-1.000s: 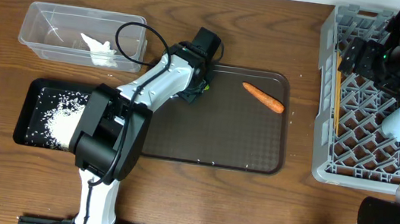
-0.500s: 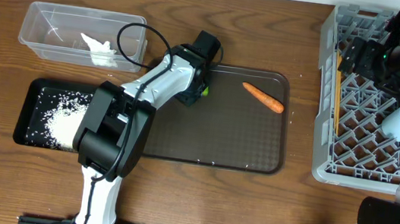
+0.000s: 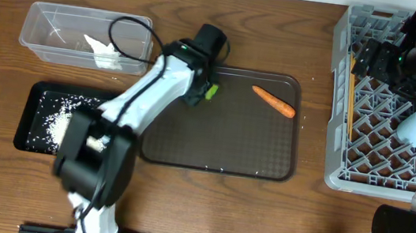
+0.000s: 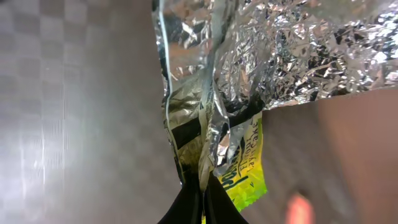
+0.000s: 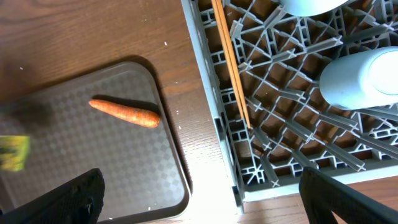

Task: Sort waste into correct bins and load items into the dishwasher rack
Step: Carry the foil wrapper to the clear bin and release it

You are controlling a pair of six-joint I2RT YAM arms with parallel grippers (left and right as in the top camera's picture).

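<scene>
Step in hand: waste sorting, pick-up of the wrapper. My left gripper (image 4: 202, 186) is fully closed, its tips pinching a fold of the wrapper (image 4: 245, 171). The wrapper's yellow-green print and crinkled silver lining spread out directly ahead of the tips. The grip sits over the far left corner of the brown tray (image 3: 220, 146). The wrapper is clear of the tray surface. The carrot (image 3: 273, 101) lies on the same tray, to the right of this gripper and apart from it. Next move, as I judge it: carry left to the clear tub (image 3: 52, 22), which holds the tissue (image 3: 104, 52). The black tray (image 3: 36, 91), left and nearer my base, holds rice (image 3: 60, 118). My right gripper (image 5: 199, 186) is fully open and empty above the rack (image 5: 211, 124).
</scene>
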